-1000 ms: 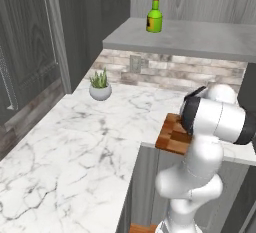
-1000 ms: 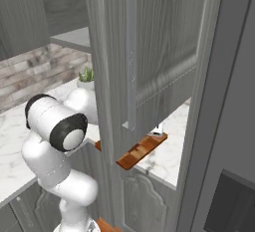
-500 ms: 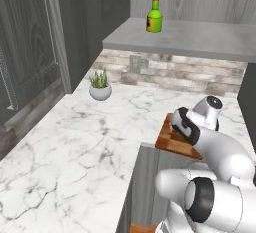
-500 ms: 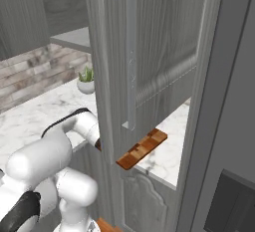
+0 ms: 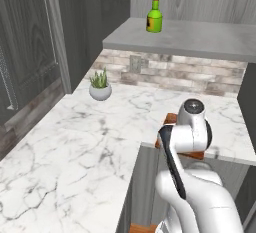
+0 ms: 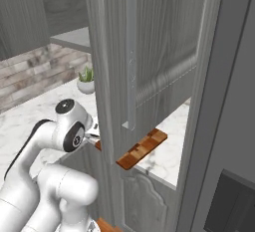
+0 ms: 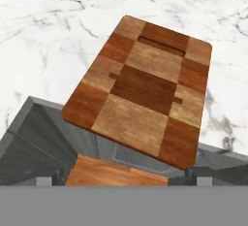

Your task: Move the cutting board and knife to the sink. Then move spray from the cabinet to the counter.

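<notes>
Overhanging the counter (image 7: 58, 36) edge — cutting board (image 7: 145, 87), gripper (image 7: 121, 181) above it, jaws spread wide, nothing held

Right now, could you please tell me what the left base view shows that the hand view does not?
Left base view alone: the green spray upright on the cabinet's grey shelf, a small potted plant on the counter, and the brick backsplash. Hand view alone: the cutting board's whole checkered face, one end jutting past the counter edge. Both: the cutting board and the white marble counter.
</notes>
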Motion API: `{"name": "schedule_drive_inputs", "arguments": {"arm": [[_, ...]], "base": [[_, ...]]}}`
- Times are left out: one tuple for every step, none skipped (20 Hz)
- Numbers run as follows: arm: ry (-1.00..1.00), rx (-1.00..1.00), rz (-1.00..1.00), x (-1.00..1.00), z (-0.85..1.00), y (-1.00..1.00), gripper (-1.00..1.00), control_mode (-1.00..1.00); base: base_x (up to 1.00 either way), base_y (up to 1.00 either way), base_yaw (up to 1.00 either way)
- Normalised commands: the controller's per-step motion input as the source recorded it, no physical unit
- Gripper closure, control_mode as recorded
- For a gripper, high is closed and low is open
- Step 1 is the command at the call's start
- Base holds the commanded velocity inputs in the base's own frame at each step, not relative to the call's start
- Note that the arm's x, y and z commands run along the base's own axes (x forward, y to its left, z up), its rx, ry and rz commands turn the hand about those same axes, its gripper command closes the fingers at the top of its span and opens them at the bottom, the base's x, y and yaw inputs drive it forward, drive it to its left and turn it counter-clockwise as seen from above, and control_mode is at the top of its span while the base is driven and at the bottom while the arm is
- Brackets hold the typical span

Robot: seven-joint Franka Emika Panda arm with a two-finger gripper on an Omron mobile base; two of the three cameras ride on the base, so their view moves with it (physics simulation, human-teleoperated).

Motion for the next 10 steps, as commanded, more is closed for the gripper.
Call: {"name": "schedule_drive_inputs", "arguments": {"arm": [[0.05, -0.26, -0.11, -0.76, 0.00, 0.06, -1.00, -1.00], [0.08, -0.26, -0.11, -0.73, 0.04, 0.06, -1.00, -1.00], [0.09, -0.26, -0.07, -0.71, 0.01, 0.00, -1.00, -1.00], [0.09, -0.28, -0.07, -0.67, 0.00, 0.00, -1.00, -1.00], [0.09, -0.27, -0.05, -0.59, 0.00, 0.09, -1.00, -1.00], [0.11, -0.27, -0.03, -0.52, 0.00, 0.14, -1.00, -1.00], [0.16, -0.28, -0.03, -0.41, 0.00, 0.22, -1.00, -1.00], [0.15, -0.29, -0.03, -0.41, 0.00, 0.32, -1.00, -1.00], [0.13, -0.30, -0.03, -0.39, 0.00, 0.34, -1.00, -1.00], [0.12, -0.29, 0.00, -0.32, 0.00, 0.40, -1.00, -1.00]], "base": [[0.00, 0.00, 0.00], [0.00, 0.00, 0.00], [0.00, 0.00, 0.00], [0.00, 0.00, 0.00], [0.00, 0.00, 0.00], [0.00, 0.00, 0.00], [0.00, 0.00, 0.00], [0.00, 0.00, 0.00], [0.00, 0.00, 0.00], [0.00, 0.00, 0.00]]}}
